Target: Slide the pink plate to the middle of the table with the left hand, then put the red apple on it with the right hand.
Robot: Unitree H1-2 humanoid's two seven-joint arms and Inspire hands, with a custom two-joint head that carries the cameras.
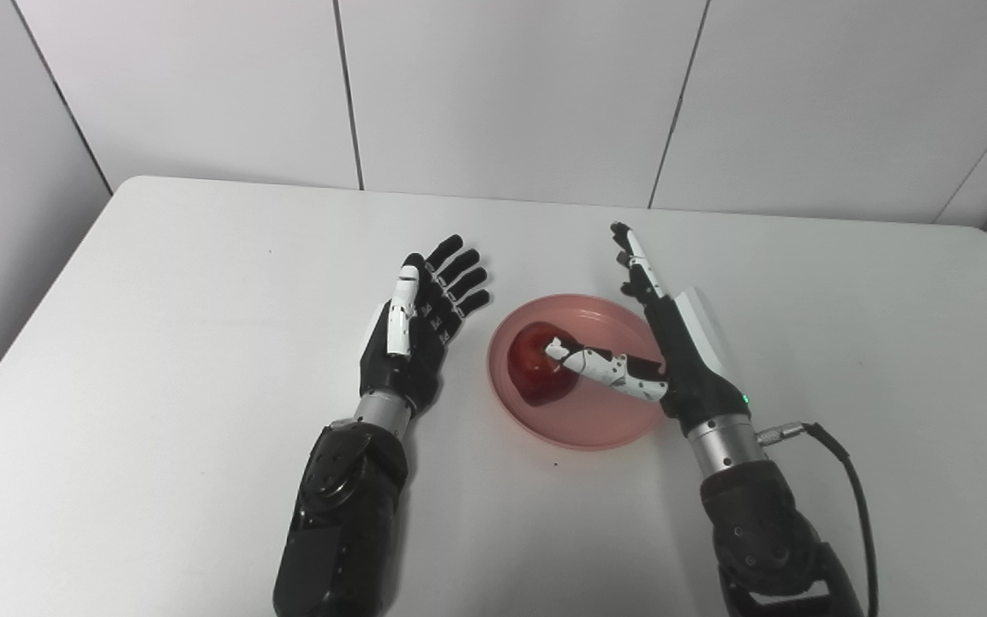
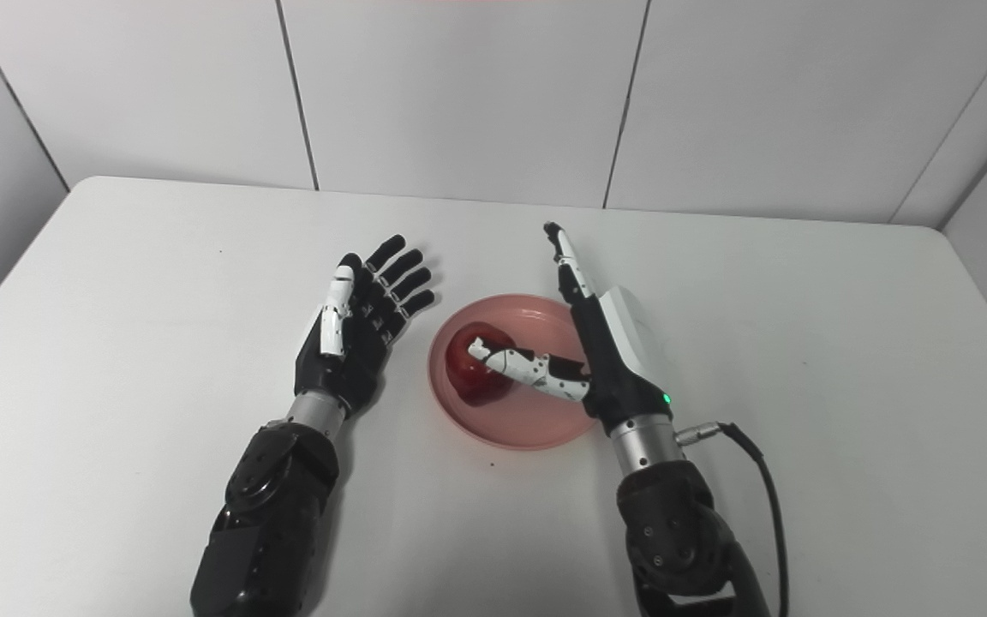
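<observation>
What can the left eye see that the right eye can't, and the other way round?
Only the left eye view: a wider strip of the wall panel left of the table.

Only the right eye view: more table on the right.

Both: the red apple lying on the pink plate, the right hand open beside it with its thumb over the apple, and the left hand open, apart from the plate.

apple (image 1: pixel 538 370) on plate (image 1: pixel 596 428), left hand (image 1: pixel 419 321) beside plate
</observation>
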